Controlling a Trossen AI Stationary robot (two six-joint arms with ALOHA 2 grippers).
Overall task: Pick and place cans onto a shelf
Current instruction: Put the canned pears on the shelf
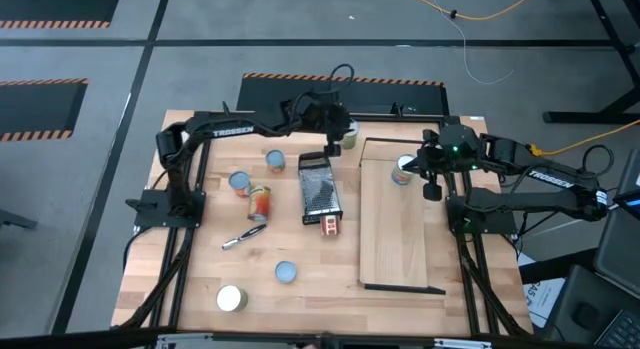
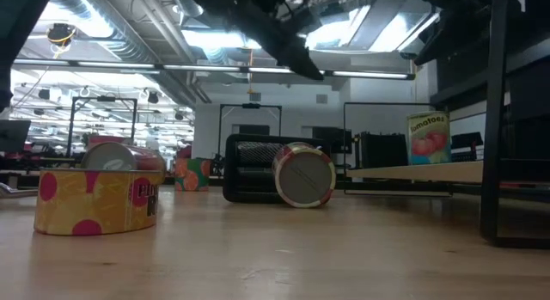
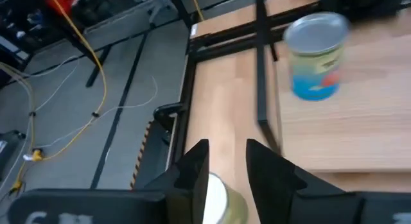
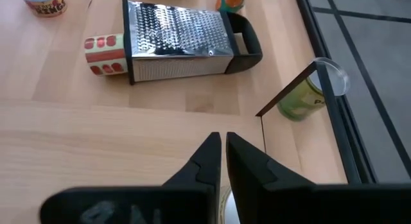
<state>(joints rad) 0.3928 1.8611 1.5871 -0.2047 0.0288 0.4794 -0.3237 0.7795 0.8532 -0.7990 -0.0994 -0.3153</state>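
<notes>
You are hovering the left gripper (image 1: pixel 340 132), fingers parted around the green can (image 1: pixel 350 137) at the desk's far edge, for pickup; right gripper (image 1: pixel 432 189), pinched empty, is waiting over the shelf (image 1: pixel 400 239).

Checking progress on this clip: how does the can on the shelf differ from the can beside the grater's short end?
The can on the shelf stands upright on the shelf; the can beside the grater lies on its side on the bare tabletop. The first carries a blue label, the second red patches on cream. Both are small tins.
</notes>
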